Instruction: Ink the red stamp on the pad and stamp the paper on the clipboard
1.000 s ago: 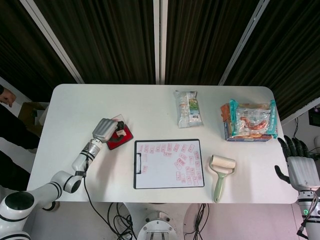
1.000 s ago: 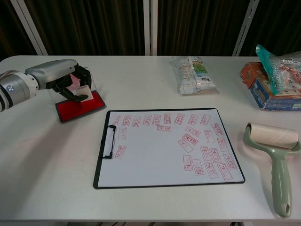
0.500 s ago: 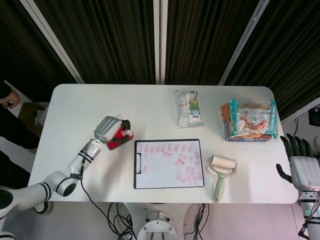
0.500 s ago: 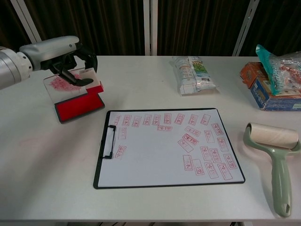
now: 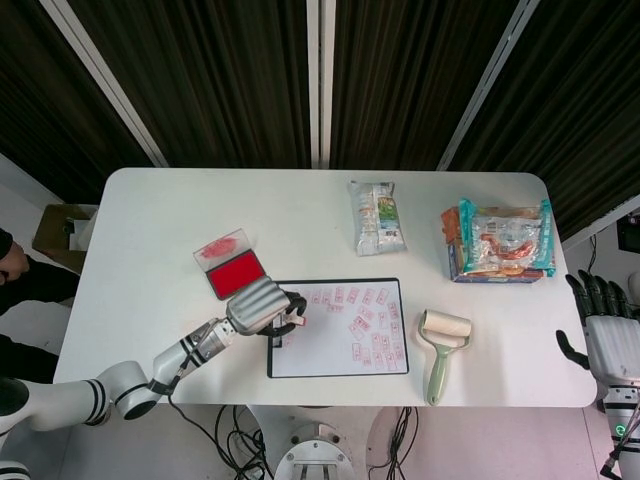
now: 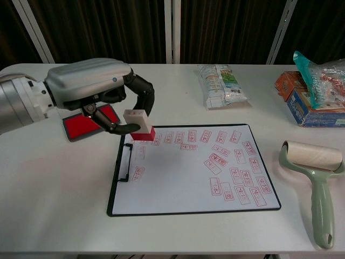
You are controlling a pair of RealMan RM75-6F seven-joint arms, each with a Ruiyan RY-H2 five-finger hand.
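Observation:
My left hand (image 5: 258, 304) (image 6: 94, 89) holds the red stamp (image 6: 139, 124) (image 5: 297, 321) above the left part of the clipboard (image 5: 337, 370) (image 6: 178, 208). The stamp has a cream top and a red base, pinched between thumb and fingers. The paper (image 6: 183, 183) carries many red stamp marks, mostly along the top and right. The red ink pad (image 5: 234, 272) (image 6: 78, 127) lies open to the clipboard's upper left, its clear lid (image 5: 220, 247) folded back. My right hand (image 5: 608, 340) hangs off the table's right edge, fingers apart, holding nothing.
A green-handled lint roller (image 5: 440, 350) (image 6: 318, 178) lies right of the clipboard. A snack bag (image 5: 377, 217) (image 6: 220, 85) lies behind it. A box with a plastic packet (image 5: 498, 242) (image 6: 315, 89) stands at the back right.
My left hand lifted the stamp off the ink pad and carried it right and back toward me to above the clipboard's left part. The right hand stayed put.

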